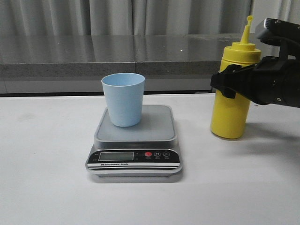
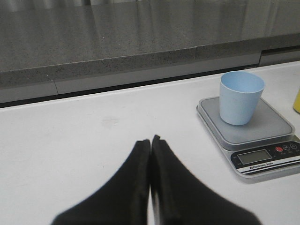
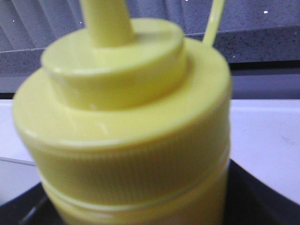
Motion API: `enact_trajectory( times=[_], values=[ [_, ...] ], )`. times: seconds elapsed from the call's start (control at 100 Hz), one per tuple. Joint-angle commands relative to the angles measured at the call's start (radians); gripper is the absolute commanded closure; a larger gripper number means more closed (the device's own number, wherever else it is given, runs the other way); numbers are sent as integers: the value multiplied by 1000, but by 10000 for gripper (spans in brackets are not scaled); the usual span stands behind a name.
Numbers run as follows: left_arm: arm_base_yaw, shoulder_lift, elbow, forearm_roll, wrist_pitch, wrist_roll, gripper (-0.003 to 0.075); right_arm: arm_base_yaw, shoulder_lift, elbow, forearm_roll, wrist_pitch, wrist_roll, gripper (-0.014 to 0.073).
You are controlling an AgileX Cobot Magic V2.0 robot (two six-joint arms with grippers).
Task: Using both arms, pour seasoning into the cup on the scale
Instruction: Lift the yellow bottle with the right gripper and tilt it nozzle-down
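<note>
The light blue cup (image 1: 123, 99) stands upright on the left part of the scale (image 1: 157, 124), whose display faces me. To the right, the yellow seasoning bottle (image 1: 229, 117) stands on the white table, nozzle up. My right gripper (image 1: 229, 82) comes in from the right and is closing around the bottle's upper body. In the right wrist view the bottle's ribbed cap (image 3: 126, 117) fills the frame, with black fingers (image 3: 262, 197) at its sides. My left gripper (image 2: 151, 139) is shut and empty over bare table, left of the cup (image 2: 240, 98) and scale (image 2: 272, 124). It is outside the front view.
A grey stone ledge (image 1: 70, 58) runs along the back of the white table (image 1: 47, 178), with curtains behind it. A sliver of the yellow bottle (image 2: 297, 101) shows at the edge of the left wrist view.
</note>
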Motion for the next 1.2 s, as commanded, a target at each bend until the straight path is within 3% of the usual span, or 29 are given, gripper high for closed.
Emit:
enact_trajectory(
  times=[0.0, 0.25, 0.42, 0.59, 0.85, 1.06, 1.19],
  values=[
    [1, 11, -25, -10, -69, -5, 741, 1, -41, -20, -10, -58, -1, 314],
    [1, 11, -25, -10, -69, -5, 741, 1, -73, -20, -33, -45, -35, 669],
    [1, 11, -25, -10, -69, -5, 741, 2, -167, -21, -54, 23, -159, 652],
    [1, 11, -25, -10, -69, -5, 741, 22, -264, -29, -64, 203, -233, 652],
    [1, 11, -25, -10, -69, -5, 741, 97, -309, -153, -184, 510, -282, 652],
    [1, 11, -25, -10, -69, -5, 741, 176, -309, -318, -348, 836, -282, 652],
    [1, 11, -25, -10, -69, -5, 741, 210, -305, -389, -533, 953, -282, 652]
  ],
)
